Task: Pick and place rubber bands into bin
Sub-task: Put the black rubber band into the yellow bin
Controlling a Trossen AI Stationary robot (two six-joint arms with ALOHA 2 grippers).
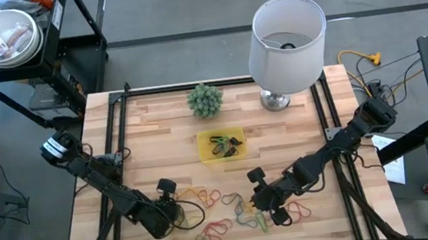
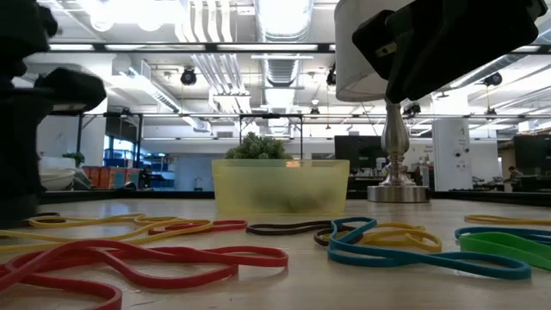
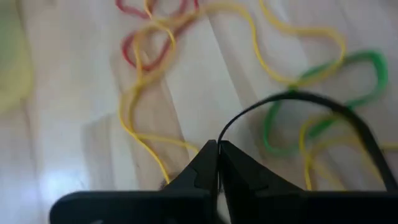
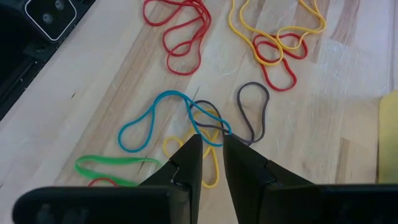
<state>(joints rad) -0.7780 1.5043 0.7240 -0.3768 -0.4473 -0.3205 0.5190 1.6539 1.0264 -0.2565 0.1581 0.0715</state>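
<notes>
- My table [image 1: 150,127] is pale butcher-block wood in glued strips, with a smooth, faintly shiny finish.
- Beside the plant, the small yellow bin [image 1: 204,148] looks like translucent plastic, smooth-walled.
- The thin coloured rubber bands [image 1: 220,226] near the bin are matt, floppy elastic.
- My left gripper [image 3: 218,163] has matt black fingers [image 3: 242,171], plastic by the look.
- Behind the bin, the lamp's base [image 2: 397,192] is polished, glossy metal; its white shade [image 1: 287,43] looks matt.

Bright, even light falls from ceiling strip lamps [image 2: 284,15], which flare white in the low view. The bench [image 1: 159,130] shows only soft shadows. The left wrist view is blurred, perhaps by motion; near rubber bands [image 2: 129,263] look soft.
</notes>
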